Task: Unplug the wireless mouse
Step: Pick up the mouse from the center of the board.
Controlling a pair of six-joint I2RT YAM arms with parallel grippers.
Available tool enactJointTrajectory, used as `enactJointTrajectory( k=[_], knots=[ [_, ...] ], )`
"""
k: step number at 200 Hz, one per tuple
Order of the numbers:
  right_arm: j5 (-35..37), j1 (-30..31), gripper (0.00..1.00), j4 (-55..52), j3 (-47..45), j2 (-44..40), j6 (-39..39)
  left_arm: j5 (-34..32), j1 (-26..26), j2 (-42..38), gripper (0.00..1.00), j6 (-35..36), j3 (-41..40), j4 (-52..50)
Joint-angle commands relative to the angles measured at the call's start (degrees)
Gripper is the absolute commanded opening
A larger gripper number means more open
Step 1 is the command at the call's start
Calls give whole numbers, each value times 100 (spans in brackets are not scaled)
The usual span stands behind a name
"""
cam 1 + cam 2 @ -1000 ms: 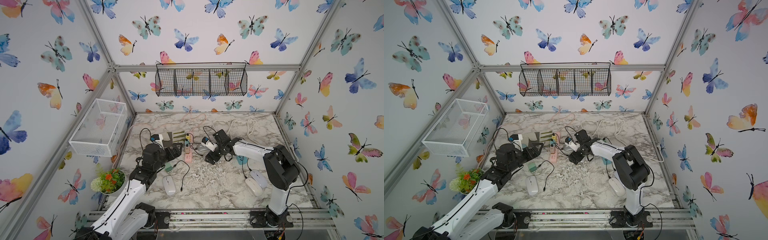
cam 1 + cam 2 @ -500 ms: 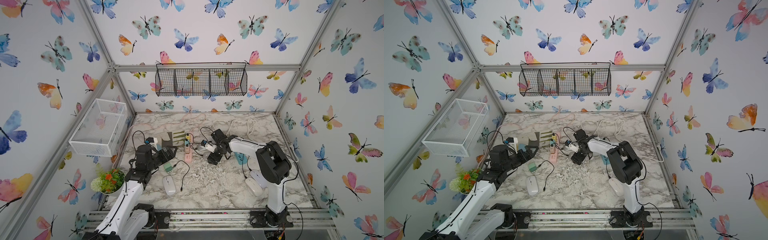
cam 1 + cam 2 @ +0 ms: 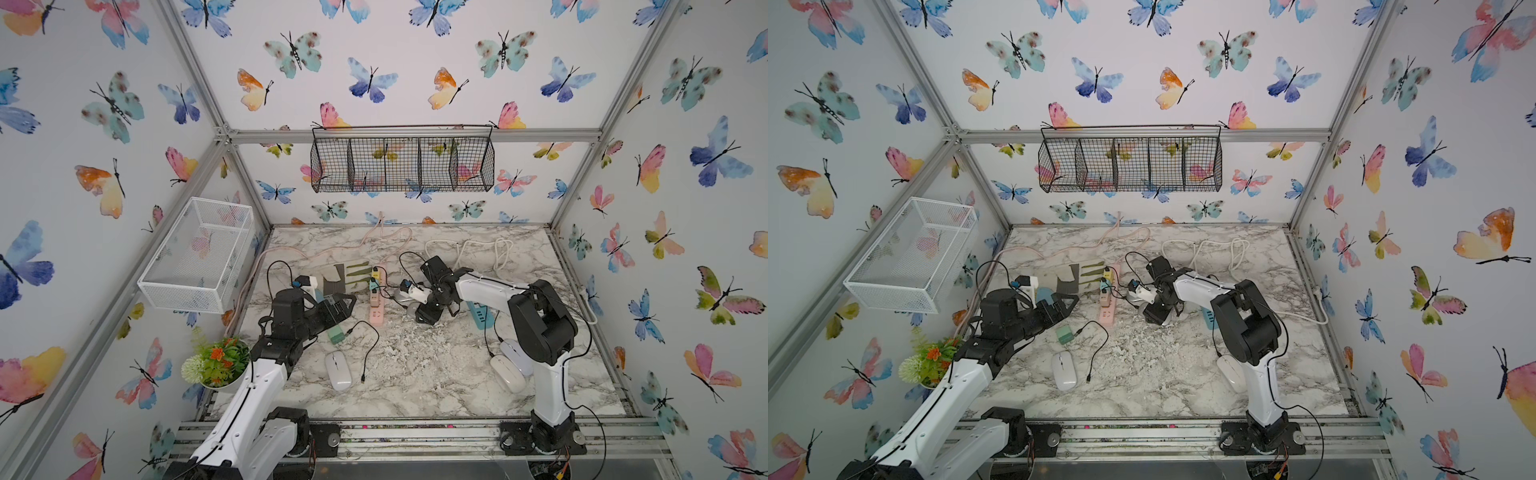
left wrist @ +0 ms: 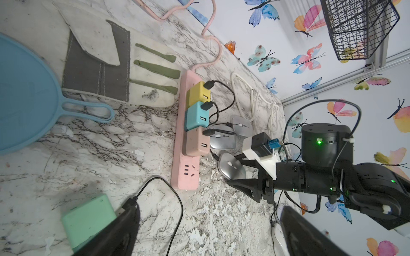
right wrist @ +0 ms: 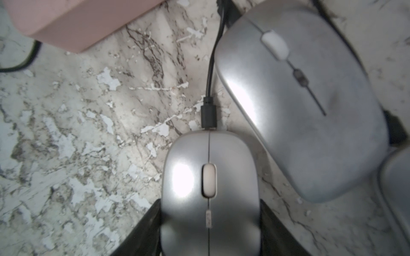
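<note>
Worktop (image 3: 415, 386): marble slab is carrying everything.
Right arm (image 3: 490, 291): is reaching from the near right corner toward the middle of the worktop, with its wrist tipping downward.
Left arm (image 3: 266, 374): is reaching in from the near left corner toward the left-centre area.
Pink power strip (image 4: 186, 170): is lying left of the worktop's middle, running from the far edge toward the near edge. Three coloured chargers are sitting on its far half.
Left gripper (image 3: 343, 309): is hovering with jaws spread as wide as they go, holding nothing. The mint charger (image 4: 86, 219) is lying just under one finger.
Right gripper (image 5: 209, 208): is standing part-way open, straddling the rear half of the silver mouse. In the right wrist view, both black fingers (image 5: 146, 230) are lying flush against the mouse's flanks, so it is gripping the body and not the cable.
Second silver mouse (image 5: 299, 99): is lying just beside the gripped one, on the far side.
Silver mouse (image 4: 231, 166): is resting flat on the worktop near its middle, just right of the pink power strip's near end, between the right gripper's fingers.
Black cable plug (image 5: 208, 115): is sitting seated in the silver mouse's front end, with the cable running off toward the power strip. Which charger it is feeding from cannot be told.
</note>
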Motion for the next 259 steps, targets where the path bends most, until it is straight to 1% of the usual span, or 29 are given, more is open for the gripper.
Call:
enactJointTrajectory(
  k=[1,30,42,67,82,98,125,129,134,145,166,193,213,218,247,259],
  knots=[
    [-221,-34,56,-257,-316,-11,-12,1,37,-5,100,135,136,-97],
    [-440,-34,45,-151,-462,-234,42,-4,47,43,100,175,218,-128],
    [-544,-34,42,-130,-516,-371,81,-4,43,59,100,192,267,-168],
    [-1015,-34,37,83,-800,-1020,180,-210,47,-14,99,357,498,-486],
    [-1249,-32,30,346,-1074,-1482,322,-319,40,-140,99,457,621,-570],
    [-1476,-34,20,544,-1286,-1854,546,-300,43,-240,99,465,679,-473],
    [-1924,-32,6,1283,-1906,-2572,1011,228,37,-179,99,484,789,-182],
    [-1991,-27,6,1439,-2008,-2689,1094,262,39,-141,99,464,820,-155],
    [-2080,-25,5,1642,-2172,-2826,1202,570,28,-98,99,429,835,-114],
    [-2236,-25,4,2064,-2471,-3095,1448,902,-4,1,95,372,857,-7],
    [-2365,-23,1,2587,-2807,-3348,1802,980,-291,87,93,229,822,93],
    [-2296,22,1,3254,-3167,-3432,2206,658,-903,167,92,-76,665,332],
    [-2179,176,1,3661,-3422,-3563,2314,374,-1382,331,88,-372,559,578],
    [-2120,233,1,3710,-3472,-3598,2308,112,-1500,374,87,-447,558,617],
    [-1818,492,1,4037,-3774,-3813,2315,-281,-1862,678,81,-703,543,796],
    [-1535,630,1,4048,-3822,-3860,2263,-320,-1929,820,80,-734,585,790]
  ],
)
